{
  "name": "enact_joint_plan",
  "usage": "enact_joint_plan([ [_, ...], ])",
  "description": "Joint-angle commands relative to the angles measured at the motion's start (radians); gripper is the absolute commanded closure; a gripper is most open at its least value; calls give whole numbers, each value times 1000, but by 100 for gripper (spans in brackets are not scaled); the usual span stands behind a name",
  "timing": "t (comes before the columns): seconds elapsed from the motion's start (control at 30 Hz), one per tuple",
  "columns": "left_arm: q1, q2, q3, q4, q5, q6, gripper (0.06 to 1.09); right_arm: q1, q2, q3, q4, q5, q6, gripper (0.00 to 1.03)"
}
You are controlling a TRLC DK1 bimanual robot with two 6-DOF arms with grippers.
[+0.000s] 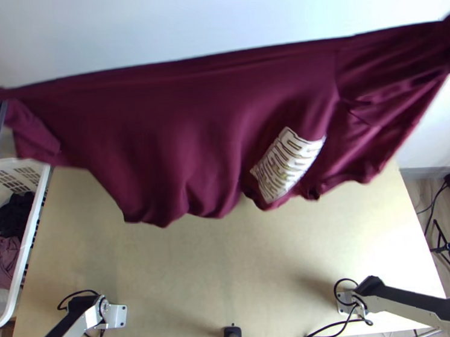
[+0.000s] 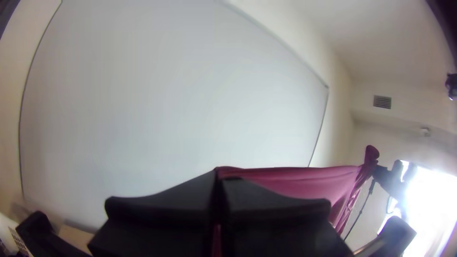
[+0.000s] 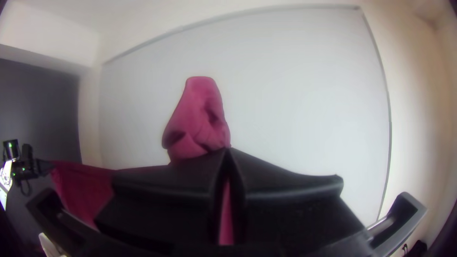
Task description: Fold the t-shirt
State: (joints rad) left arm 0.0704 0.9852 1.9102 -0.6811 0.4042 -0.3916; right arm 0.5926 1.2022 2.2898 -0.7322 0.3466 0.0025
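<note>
One maroon t-shirt (image 1: 162, 123) hangs stretched between two grippers above the light wooden table (image 1: 170, 268)
The left gripper (image 1: 1, 114) pinches one end at the top view's left edge; the right gripper (image 3: 228, 154) has its fingers pressed together on the other end, where a bunch of cloth stands up; the shirt's single white lettering patch (image 1: 288, 162) sits low on the drape, whose wavy bottom edge hangs over the far part of the table, tabletop stretching from there to the two arm bases, and one white laundry basket (image 1: 30, 236) stands beside the table's left edge
</note>
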Motion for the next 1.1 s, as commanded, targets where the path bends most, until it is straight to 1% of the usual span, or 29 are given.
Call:
enact_joint_plan([
  [0.0,12,-151,-34,0,-1,5,105,-27,-85,33,-18,31,14,99],
  [0.13,32,-197,-5,-3,-2,5,105,-62,-125,42,-27,29,33,99],
  [0.37,45,-286,33,-17,1,8,105,-99,-210,42,-72,28,37,99],
  [0.57,43,-339,66,-49,4,8,105,-131,-245,43,-145,15,42,99],
  [0.67,45,-350,53,-83,16,7,105,-140,-243,39,-193,5,71,99],
  [0.8,43,-361,-59,-87,27,5,105,-140,-234,-23,-196,-3,110,99],
  [0.83,42,-367,-91,-87,42,7,105,-140,-227,-39,-196,-11,119,99],
  [0.93,40,-378,-188,-81,61,7,105,-137,-202,-108,-191,-18,122,99],
  [1.0,42,-387,-277,-37,61,10,105,-123,-193,-185,-167,-23,123,99],
  [1.07,42,-399,-393,26,61,23,105,-88,-197,-308,-124,-24,122,99],
])
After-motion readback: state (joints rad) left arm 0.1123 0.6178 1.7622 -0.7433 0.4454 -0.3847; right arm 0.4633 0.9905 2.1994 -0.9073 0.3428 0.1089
